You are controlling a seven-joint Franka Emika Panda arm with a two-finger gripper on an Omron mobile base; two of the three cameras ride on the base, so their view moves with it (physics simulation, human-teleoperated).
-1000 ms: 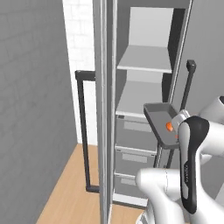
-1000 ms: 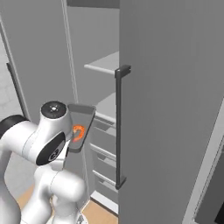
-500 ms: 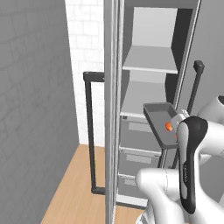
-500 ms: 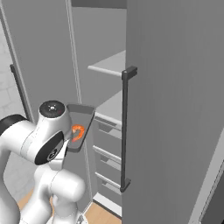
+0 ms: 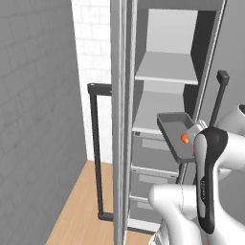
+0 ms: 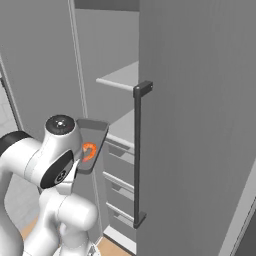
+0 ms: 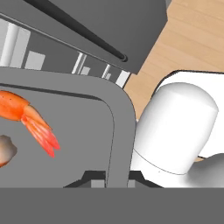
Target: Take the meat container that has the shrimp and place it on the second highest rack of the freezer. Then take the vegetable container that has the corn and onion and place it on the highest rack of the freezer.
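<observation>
Orange shrimp (image 7: 30,118), grey tray (image 5: 173,131), grey freezer (image 6: 200,125), white shelves (image 5: 167,69)

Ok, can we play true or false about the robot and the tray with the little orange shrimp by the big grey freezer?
1. The tray has an orange shrimp in it. True.
2. The tray is already lying on a white shelf inside the freezer. False: the gripper holds it up in front of the shelves, clamped on its rim.
3. The freezer door is shut. False: it is open, and the white shelves and grey drawers show.
4. The highest rack has nothing on it. True.
5. The door handle is a long dark upright bar. True.
6. The shrimp is blue. False: it is bright orange.
</observation>
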